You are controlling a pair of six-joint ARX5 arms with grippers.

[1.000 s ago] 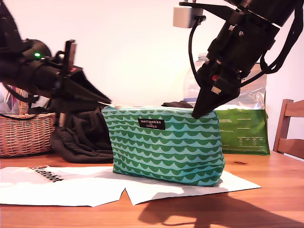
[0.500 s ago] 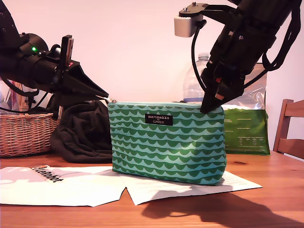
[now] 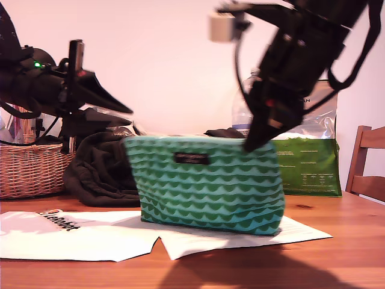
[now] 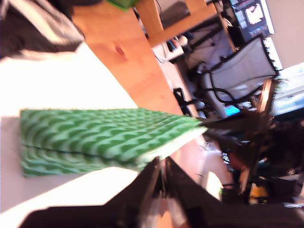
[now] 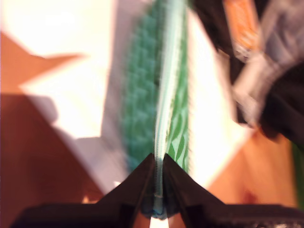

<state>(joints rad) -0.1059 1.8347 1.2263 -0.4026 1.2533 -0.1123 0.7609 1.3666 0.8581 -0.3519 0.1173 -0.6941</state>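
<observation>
**Q:** What is on the exterior view's left?
**A:** My first gripper [image 3: 127, 110]. Its jaws are slightly open with nothing between them, just above the near corner of the green wave-patterned pouch [image 3: 204, 186] and apart from it.

**Q:** And further right?
**A:** The pouch stands upright on white paper [image 3: 90, 238] on the wooden table [image 3: 343, 247]. My second gripper [image 3: 251, 143] is clamped on the pouch's top edge, at its end toward the exterior view's right.

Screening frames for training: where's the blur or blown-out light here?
Exterior view: green wave-patterned fabric pouch and my second claw on its top edge are smeared by motion blur; wooden table sharp. First wrist view: white paper sheet blown out, background soft. Second wrist view: everything blurred, worst away from the claw's fingers.
</observation>
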